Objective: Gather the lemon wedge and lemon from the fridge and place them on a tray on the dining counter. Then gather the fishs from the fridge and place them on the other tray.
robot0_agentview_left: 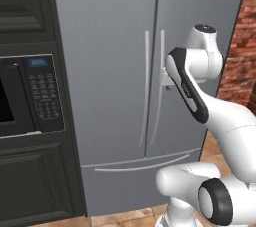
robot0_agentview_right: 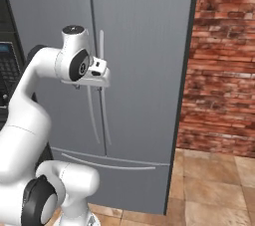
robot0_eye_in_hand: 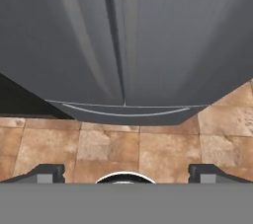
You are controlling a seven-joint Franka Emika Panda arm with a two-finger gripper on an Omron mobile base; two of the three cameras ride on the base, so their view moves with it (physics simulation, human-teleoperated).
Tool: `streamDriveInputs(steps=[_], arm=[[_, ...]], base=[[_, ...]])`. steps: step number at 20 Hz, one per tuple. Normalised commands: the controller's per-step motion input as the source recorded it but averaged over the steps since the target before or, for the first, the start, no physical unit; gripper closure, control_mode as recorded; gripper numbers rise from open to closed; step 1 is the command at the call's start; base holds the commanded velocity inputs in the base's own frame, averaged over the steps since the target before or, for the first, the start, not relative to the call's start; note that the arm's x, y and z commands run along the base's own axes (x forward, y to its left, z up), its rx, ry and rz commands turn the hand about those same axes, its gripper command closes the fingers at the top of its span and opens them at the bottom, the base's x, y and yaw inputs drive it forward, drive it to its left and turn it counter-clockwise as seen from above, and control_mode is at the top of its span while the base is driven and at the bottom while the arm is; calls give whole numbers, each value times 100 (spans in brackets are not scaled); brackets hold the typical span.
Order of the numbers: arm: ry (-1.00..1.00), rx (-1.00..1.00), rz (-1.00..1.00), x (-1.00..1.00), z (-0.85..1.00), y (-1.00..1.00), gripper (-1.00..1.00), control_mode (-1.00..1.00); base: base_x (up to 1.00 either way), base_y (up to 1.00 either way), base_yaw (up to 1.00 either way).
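Dark cabinet (robot0_agentview_left: 30,181) with microwave (robot0_agentview_left: 31,96) at far left. Grey-silver fridge (robot0_agentview_left: 110,71) in the middle, both doors closed, two long curved handles (robot0_agentview_left: 146,91) side by side at the centre seam, drawer below. Gripper (robot0_eye_in_hand: 126,172) raised just before the right handle, released, fingers wide apart, grasping nothing. Brick wall (robot0_agentview_right: 224,70) at right, tiled floor (robot0_agentview_right: 214,190) below.

The tall grey-silver fridge (robot0_agentview_left: 115,61) has 3 paler silver curved handles. Beside it stand a black cabinet with microwave (robot0_agentview_left: 30,96), a red brick wall (robot0_agentview_right: 224,65) and tan floor tiles (robot0_eye_in_hand: 138,149).
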Motion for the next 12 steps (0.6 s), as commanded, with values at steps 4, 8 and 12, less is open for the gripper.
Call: streamDriveInputs(steps=[4,8,12], arm=[[-8,0,0,3,-11,-29,-100,-100],[-9,0,0,21,0,7,-100,-100],[-6,0,0,32,0,19,-100,-100]], base=[[0,0,0],[0,0,0],[0,0,0]])
